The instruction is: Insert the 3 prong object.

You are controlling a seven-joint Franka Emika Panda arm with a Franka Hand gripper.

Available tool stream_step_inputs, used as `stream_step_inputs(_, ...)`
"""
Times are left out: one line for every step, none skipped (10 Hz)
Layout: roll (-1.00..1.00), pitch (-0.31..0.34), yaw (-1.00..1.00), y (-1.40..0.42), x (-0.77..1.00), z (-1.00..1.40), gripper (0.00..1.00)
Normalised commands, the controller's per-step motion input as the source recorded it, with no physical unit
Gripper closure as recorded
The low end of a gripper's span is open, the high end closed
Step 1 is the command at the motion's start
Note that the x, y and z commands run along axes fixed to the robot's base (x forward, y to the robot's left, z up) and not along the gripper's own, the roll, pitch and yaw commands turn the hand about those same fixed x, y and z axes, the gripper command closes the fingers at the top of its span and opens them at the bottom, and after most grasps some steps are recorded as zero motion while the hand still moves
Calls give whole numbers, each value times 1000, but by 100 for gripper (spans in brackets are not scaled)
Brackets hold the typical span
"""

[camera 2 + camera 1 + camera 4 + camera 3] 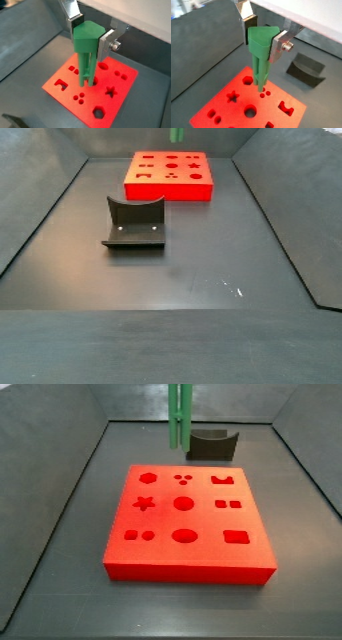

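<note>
My gripper (263,37) is shut on the wide head of the 3 prong object (259,60), a long green piece of thin parallel rods that hangs straight down; both wrist views show it (83,55). Below it lies the red block (228,107) with several shaped holes. In the wrist views the rod tips point close to a group of three small round holes (265,92), (80,96). In a side view the green piece (179,419) hangs above the far edge of the red block (187,559), clear of its top. The gripper itself is out of both side views.
The dark fixture (211,444) stands on the floor just behind the red block, and shows in a side view in front of it (134,223). Grey walls enclose the dark floor on all sides.
</note>
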Motion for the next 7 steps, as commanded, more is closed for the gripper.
stream_step_inputs(-74,163,-749,151,209,-237,100)
stream_step_inputs(-59,190,-746,171,183,-277,100)
stream_step_inputs(-47,204,-751,183,160,-309,100)
stream_step_inputs(-19,194,-757,214,157,-303,100)
stream_step_inputs(-4,190,-757,234,157,-291,100)
stream_step_inputs(0,189,-760,237,157,-286,100)
stream_step_inputs(-31,140,-763,197,217,-197,100)
